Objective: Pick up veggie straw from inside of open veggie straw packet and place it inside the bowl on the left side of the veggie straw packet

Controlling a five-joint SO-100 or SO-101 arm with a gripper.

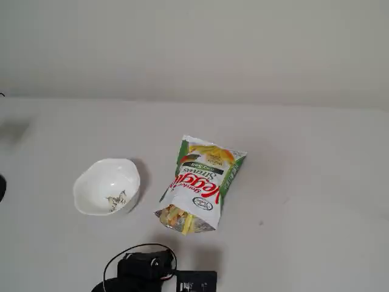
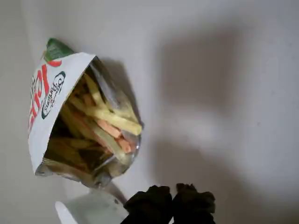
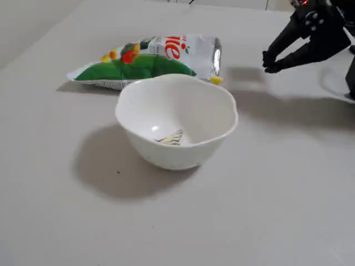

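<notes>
With its fingertips pressed together and holding nothing, the gripper (image 2: 171, 196) hangs just off the open mouth of the veggie straw packet (image 2: 46, 100), where a veggie straw (image 2: 114, 120) lies slantwise, one end toward the mouth, the bowl (image 1: 107, 186) empty beyond the packet.

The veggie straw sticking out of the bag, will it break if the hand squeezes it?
Probably, if squeezed hard. The veggie straw looks thin and puffy, so likely brittle and very light. It lies loose among others in the open packet, so it may slide out easily.
</notes>
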